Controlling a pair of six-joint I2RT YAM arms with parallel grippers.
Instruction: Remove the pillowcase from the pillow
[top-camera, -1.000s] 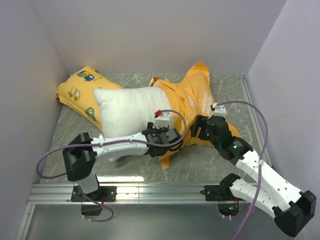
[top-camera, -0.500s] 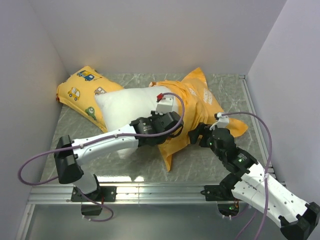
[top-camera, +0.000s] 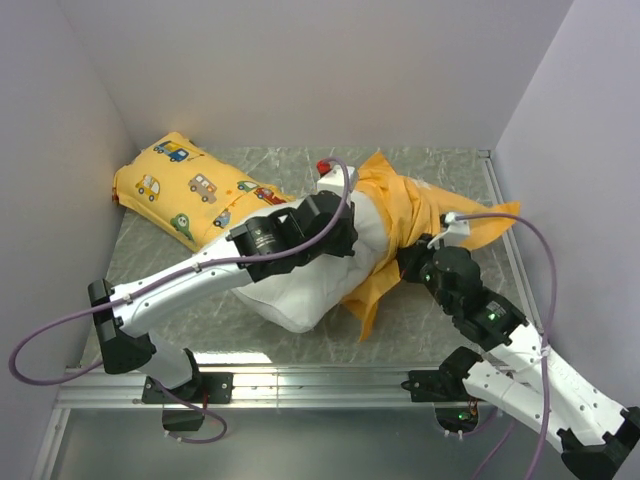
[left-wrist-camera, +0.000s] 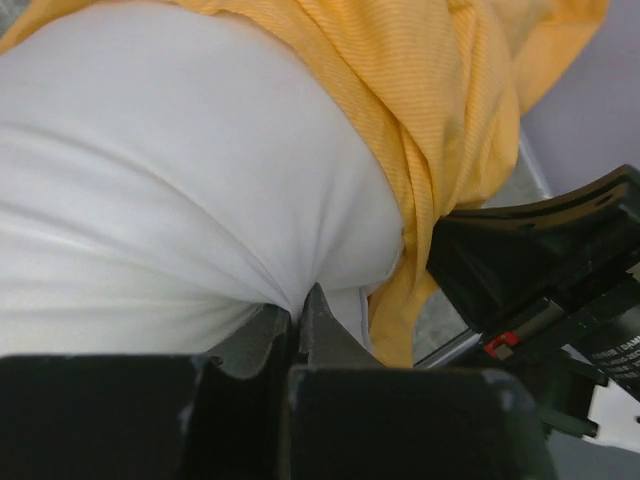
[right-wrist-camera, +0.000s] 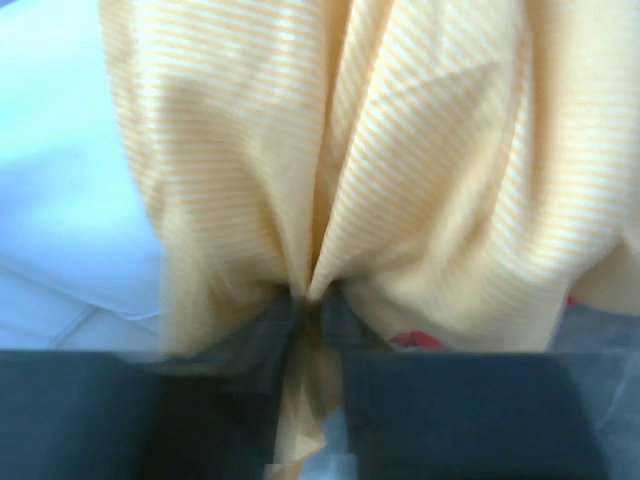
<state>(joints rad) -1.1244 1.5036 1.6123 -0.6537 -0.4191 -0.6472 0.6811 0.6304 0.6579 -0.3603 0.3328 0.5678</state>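
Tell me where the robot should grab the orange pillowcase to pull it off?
Grab the loose bunched folds of the pillowcase on its right side, past the pillow, coming from the robot's right. There the cloth is empty and gathers thin enough to pinch. The right end effector pinches such a fold; the left end effector pinches the pillow.

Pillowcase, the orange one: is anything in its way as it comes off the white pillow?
Nothing visible blocks it. The right fingers pinch the pillowcase, the left fingers pinch the pillow, and the cover wraps only the pillow's far end. The yellow car-print pillow lies on the left, away from the pillowcase.
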